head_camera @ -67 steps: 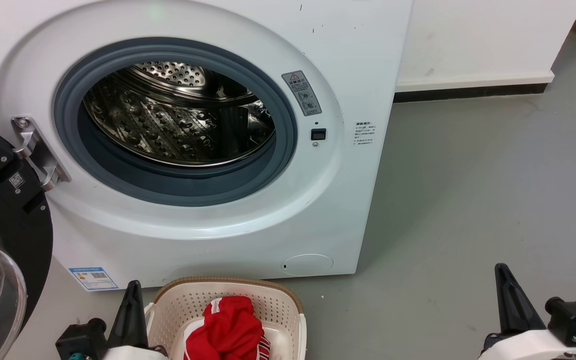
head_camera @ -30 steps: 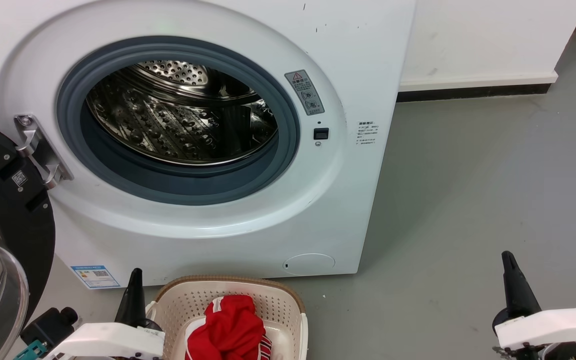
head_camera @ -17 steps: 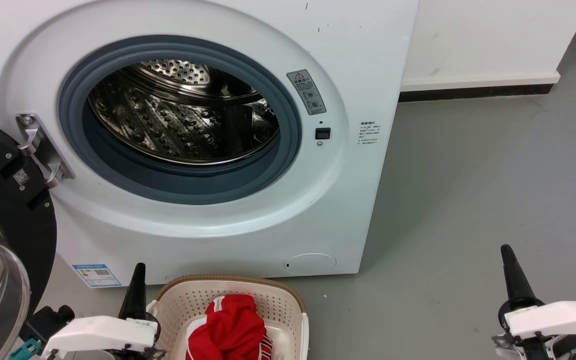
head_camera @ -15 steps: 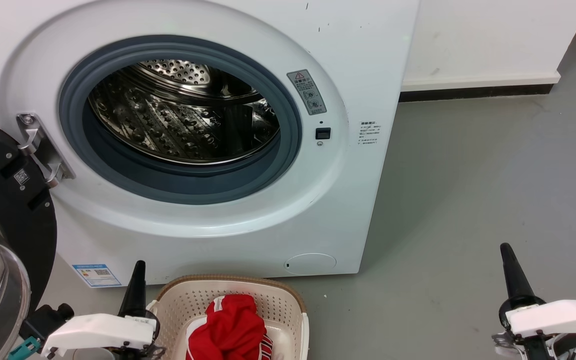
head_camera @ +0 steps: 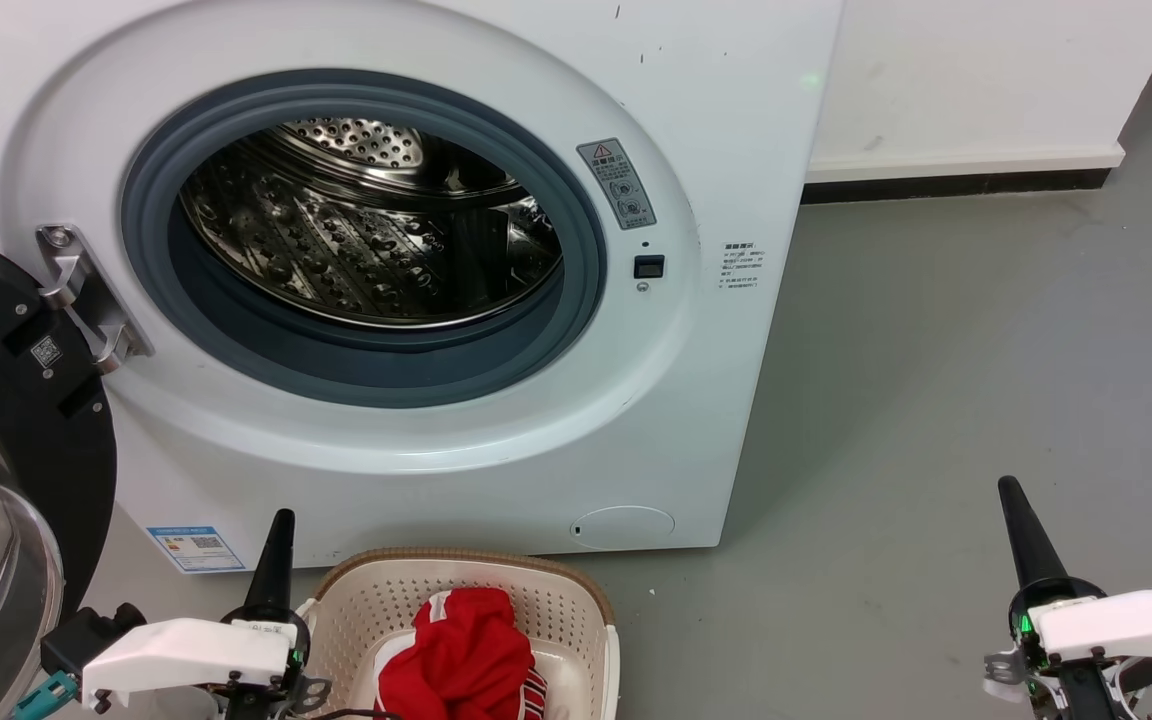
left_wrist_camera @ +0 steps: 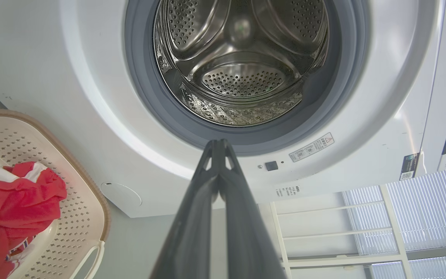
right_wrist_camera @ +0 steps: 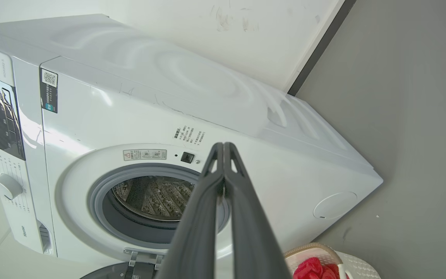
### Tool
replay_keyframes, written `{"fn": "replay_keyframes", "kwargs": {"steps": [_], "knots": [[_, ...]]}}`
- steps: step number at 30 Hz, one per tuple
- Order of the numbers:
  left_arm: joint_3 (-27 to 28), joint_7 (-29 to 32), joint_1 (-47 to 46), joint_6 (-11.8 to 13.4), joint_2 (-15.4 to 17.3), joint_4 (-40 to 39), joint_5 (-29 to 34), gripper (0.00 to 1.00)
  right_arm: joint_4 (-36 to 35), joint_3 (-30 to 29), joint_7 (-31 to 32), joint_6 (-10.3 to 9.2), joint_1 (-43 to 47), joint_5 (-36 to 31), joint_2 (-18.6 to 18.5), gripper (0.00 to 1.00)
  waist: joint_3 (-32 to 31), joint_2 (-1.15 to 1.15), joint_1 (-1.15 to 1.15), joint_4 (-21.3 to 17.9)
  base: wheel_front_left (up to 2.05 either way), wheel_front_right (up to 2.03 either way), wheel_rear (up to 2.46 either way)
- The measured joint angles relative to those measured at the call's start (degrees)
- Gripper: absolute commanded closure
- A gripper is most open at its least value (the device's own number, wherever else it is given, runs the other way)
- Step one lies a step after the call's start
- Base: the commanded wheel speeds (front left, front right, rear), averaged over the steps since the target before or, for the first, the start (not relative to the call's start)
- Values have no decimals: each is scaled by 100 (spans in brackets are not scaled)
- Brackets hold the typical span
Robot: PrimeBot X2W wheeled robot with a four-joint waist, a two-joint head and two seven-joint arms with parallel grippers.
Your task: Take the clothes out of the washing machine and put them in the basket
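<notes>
White enamel dominates the scene: the washing machine (head_camera: 706,400) stands on a grey floor (head_camera: 936,400), its black-framed glass door (head_camera: 26,430) swung wide to the robot's left. Inside the grey rubber seal (head_camera: 376,375), the perforated steel drum (head_camera: 366,240) gleams bare. The left wrist view looks straight in, and the drum's back wall, paddles and floor show no fabric. Only the lowest front strip behind the seal is hidden.

The basket (head_camera: 366,620), cream plastic with a brown rim, sits on the floor just in front of the washer's base, below the porthole. The clothes (head_camera: 461,650) lie inside it as a rumpled red heap with white trim. Whether that heap is one garment or more cannot be told.

The left gripper (head_camera: 282,520) hangs just beside the basket's left rim, fingers pressed together and holding nothing. The right gripper (head_camera: 1008,487) is well apart to the right over bare floor, likewise closed and empty.

Judging by the bare drum and the filled basket, the unloading looks finished, or very nearly. At most, the hidden strip behind the seal is left to check.
</notes>
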Motion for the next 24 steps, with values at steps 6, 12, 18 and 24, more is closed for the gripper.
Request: {"fn": "replay_keyframes", "kwargs": {"steps": [6, 12, 18, 24], "knots": [[27, 74, -25, -12, -3, 30, -322, 100, 12, -8, 73, 0, -30, 360, 0, 100, 2, 0, 0, 9, 0, 0, 0], [55, 169, -100, -57, -8, 57, -686, 100, 29, -15, 160, 0, -49, 764, -1, 100, 4, 0, 0, 19, 0, 0, 0], [73, 232, -130, -69, -13, 82, -979, 100, 40, -24, 235, 0, -123, 1084, -1, 100, 5, 0, 0, 28, 0, 0, 0], [87, 308, -158, -108, -16, 103, -1262, 100, 53, -32, 303, 0, -153, 1391, -2, 100, 7, 0, 0, 36, 0, 0, 0]]}}
